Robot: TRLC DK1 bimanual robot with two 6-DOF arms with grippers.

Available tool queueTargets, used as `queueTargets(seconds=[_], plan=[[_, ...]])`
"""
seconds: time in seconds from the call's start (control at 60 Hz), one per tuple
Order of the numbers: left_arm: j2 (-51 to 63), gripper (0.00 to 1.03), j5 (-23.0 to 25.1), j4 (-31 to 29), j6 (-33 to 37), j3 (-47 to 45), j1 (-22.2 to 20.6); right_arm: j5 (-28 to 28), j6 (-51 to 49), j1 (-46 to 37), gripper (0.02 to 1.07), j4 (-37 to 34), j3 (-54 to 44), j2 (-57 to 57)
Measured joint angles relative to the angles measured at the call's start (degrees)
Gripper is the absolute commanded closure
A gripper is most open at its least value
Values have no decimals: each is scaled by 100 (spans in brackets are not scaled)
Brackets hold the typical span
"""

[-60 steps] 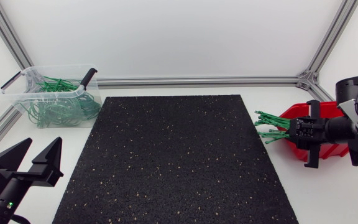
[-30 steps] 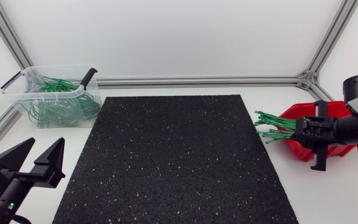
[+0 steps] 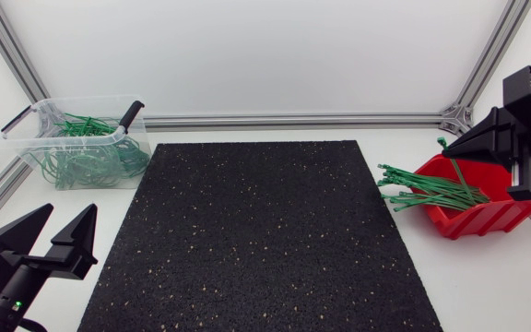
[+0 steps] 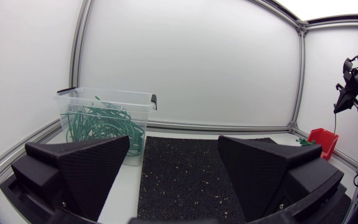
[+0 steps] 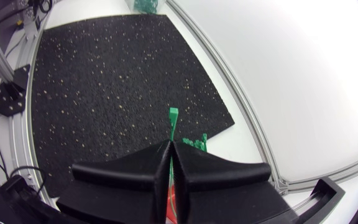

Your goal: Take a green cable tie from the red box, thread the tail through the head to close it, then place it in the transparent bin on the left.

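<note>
Right matte black gripper [image 3: 457,148] clenching thin green plastic cable tie [image 5: 173,115], wedge fingers pressing together, tie head poking out past fingertips. Gripper hovering above red plastic box [image 3: 487,214]. Loose green ties [image 3: 422,192] spilling over box rim toward black speckled rubber mat [image 3: 256,231]. Left gripper [image 3: 63,221] sitting released, fingers spread wide, off mat's near left corner. Transparent plastic bin [image 3: 35,138] holding closed green ties [image 3: 86,157], standing beside mat's far left corner.

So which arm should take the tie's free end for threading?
Left, probably: the left gripper is open and empty, while the right gripper is shut on the cable tie above the red box.
</note>
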Motion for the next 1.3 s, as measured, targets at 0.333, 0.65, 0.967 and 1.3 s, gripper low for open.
queueTargets(seconds=[0.333, 0.65, 0.967, 1.3], plan=[[125, 4, 313, -133, -232, 111, -2, -758, 1338, 817, 101, -935, 903, 87], [898, 4, 1067, -269, -684, 782, 0, -758, 2616, 2201, 101, -1058, 1073, 302], [2061, 4, 1982, -256, -986, 1349, -2, -1207, 3528, 2975, 101, -1049, 1073, 715], [2986, 4, 2490, -146, -1126, 1720, -789, -2317, 4426, 3132, 101, -916, 1025, 1462]])
